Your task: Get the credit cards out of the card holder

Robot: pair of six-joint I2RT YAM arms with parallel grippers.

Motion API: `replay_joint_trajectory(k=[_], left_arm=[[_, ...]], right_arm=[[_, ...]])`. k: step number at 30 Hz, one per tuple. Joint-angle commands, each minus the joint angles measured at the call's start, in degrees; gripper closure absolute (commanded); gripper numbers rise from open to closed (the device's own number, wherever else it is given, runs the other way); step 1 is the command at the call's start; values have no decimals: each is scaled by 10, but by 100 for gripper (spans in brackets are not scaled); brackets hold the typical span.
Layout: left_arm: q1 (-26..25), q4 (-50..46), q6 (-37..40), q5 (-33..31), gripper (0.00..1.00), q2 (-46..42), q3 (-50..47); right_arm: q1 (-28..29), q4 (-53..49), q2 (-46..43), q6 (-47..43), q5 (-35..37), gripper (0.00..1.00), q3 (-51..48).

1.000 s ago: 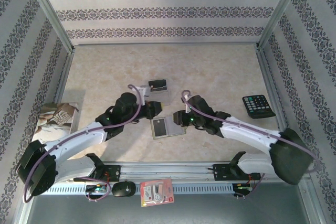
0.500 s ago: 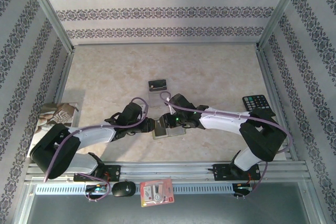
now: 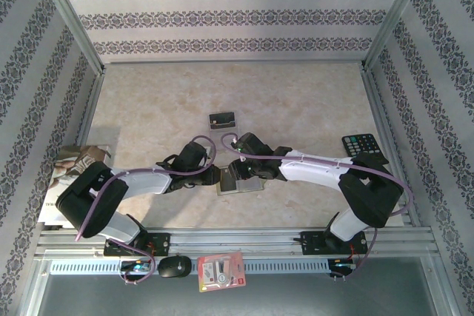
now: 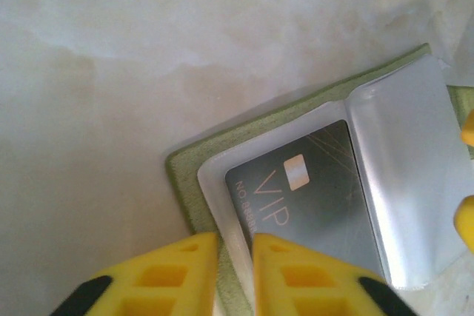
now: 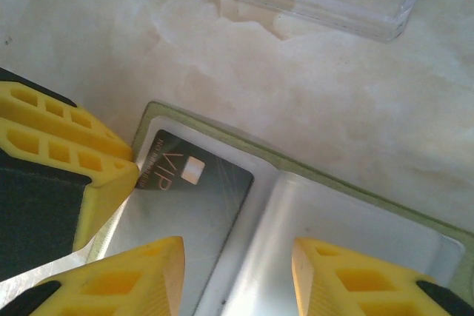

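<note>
With the card holder (image 4: 180, 180) pinned at its left edge by the nearly closed left gripper (image 4: 235, 248), the dark credit card (image 4: 311, 183) in its left pocket is best slid out by the spread, empty right gripper (image 5: 237, 275).

Black calculator with keys (image 3: 364, 149) sits right of centre on the beige marbled tabletop (image 3: 296, 94), near the right wall. Book with pale patterned cover (image 3: 78, 160) at left edge. Red-and-white packet (image 3: 221, 271) at bottom centre, with a black oval object (image 3: 175, 266) just left of it. Grey floral-striped walls (image 3: 237, 16) at top and both sides.
</note>
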Motion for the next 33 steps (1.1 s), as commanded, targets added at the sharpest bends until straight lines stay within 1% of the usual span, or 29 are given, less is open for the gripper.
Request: replay_joint_trajectory(k=[1, 4, 7, 9, 12, 15, 19, 22, 27, 30, 33], left_arm=[[-7, 5, 1, 16, 81, 24, -7], [-11, 28, -9, 19, 74, -6, -21], [-24, 3, 9, -1, 71, -37, -6], [-39, -22, 25, -16, 71, -35, 16], [-53, -53, 42, -31, 71, -1, 43], [-63, -87, 49, -47, 72, 37, 57], [-69, -105, 51, -57, 71, 56, 59], [-76, -125, 50, -72, 71, 47, 66], [-94, -146, 52, -109, 70, -15, 70], [-94, -135, 50, -96, 69, -8, 65], [-95, -106, 38, -82, 69, 21, 55]], right_arm=[[1, -13, 1, -6, 14, 57, 9], [-3, -13, -8, -4, 11, 57, 5], [-9, -6, -19, 4, 6, 57, -7], [-12, -5, -23, 9, 4, 57, -13], [-16, -4, -32, 11, 4, 57, -22], [-18, -4, -48, 15, 6, 57, -33], [-18, -8, -64, 16, 5, 57, -42], [-17, -8, -67, 18, 5, 57, -46], [-17, -2, -69, 20, 5, 57, -52], [-17, 2, -66, 22, 1, 57, -54], [-16, 5, -66, 23, 2, 57, -56]])
